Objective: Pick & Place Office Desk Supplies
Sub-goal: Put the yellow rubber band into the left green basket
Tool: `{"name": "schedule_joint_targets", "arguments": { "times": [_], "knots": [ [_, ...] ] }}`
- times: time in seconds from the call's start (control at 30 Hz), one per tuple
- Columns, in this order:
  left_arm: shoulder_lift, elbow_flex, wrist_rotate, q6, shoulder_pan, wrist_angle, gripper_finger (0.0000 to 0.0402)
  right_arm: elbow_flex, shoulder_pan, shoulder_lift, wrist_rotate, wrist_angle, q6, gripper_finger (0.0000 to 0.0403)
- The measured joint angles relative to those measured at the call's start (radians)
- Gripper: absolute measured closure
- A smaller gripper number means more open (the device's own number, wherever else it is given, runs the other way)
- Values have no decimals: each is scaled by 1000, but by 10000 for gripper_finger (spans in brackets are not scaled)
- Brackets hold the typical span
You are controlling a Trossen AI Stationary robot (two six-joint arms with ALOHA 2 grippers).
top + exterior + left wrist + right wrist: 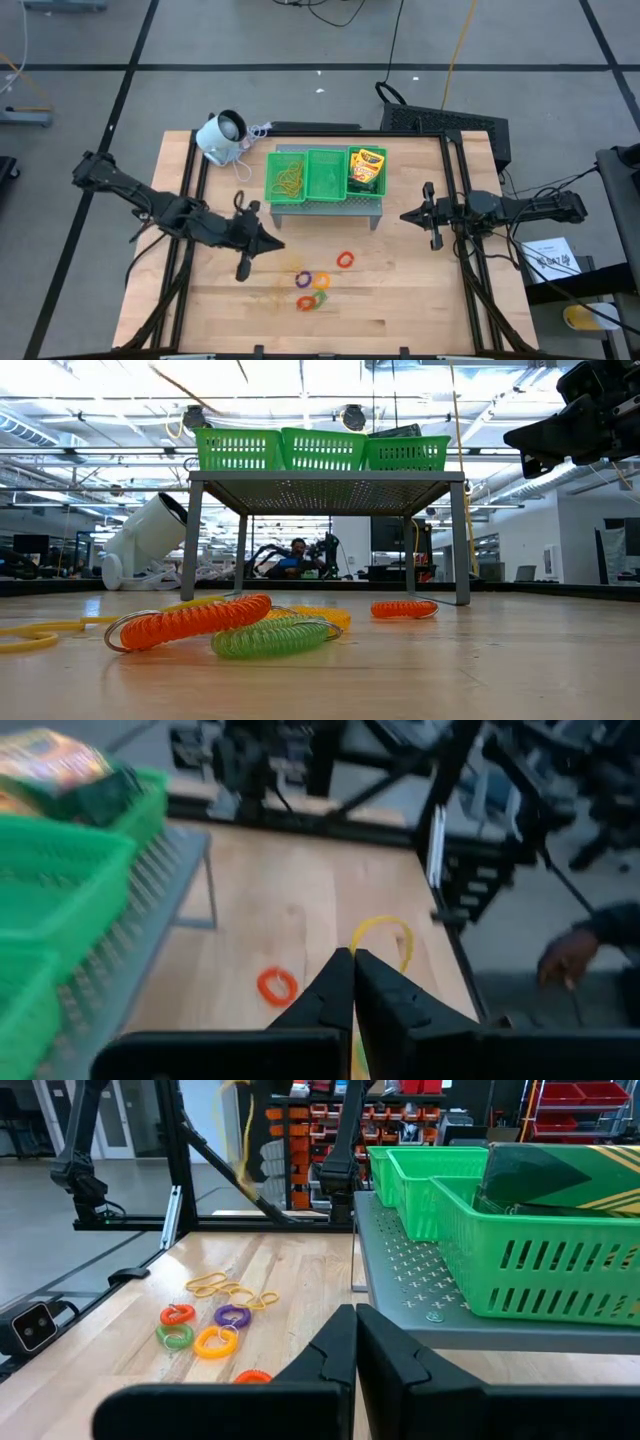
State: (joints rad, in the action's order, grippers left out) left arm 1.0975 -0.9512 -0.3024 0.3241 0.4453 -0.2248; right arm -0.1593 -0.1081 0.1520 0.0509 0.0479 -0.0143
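Observation:
My left gripper (278,244) hovers over the table's middle left, shut on a thin yellow rubber band (385,934). My right gripper (404,215) is shut on nothing and waits right of the tray stand, raised (522,438). Crayon boxes (367,170) lie in the tray's right compartment, and a tangle of rubber bands (289,180) in its left one. On the table lie a red ring (346,260), orange (322,281) and purple (305,278) rings, a green-and-red pair (307,302), and faint loose bands (270,295). My left gripper (354,956) pinches the yellow rubber band between its two fingertips. The band's free loop (398,928) stands out past the tips. In the right wrist view the band (237,1130) shows well above the table, lifted clear.
The green three-part tray (324,172) sits on a grey perforated metal stand (330,208) at the far middle. A white round-headed device (222,135) lies far left. A person's hand (565,955) shows beyond the table's near edge. Bare wood stretches along the near edge.

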Motion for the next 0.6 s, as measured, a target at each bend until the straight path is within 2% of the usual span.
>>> {"name": "schedule_joint_targets", "arguments": {
  "times": [0.2,0.6],
  "knots": [
    [-65,0,-36,-3,-23,24,394,0,0,0,0,0,0,403],
    [-116,0,-195,-53,-105,22,394,0,0,0,0,0,0,403]
  ]
}}
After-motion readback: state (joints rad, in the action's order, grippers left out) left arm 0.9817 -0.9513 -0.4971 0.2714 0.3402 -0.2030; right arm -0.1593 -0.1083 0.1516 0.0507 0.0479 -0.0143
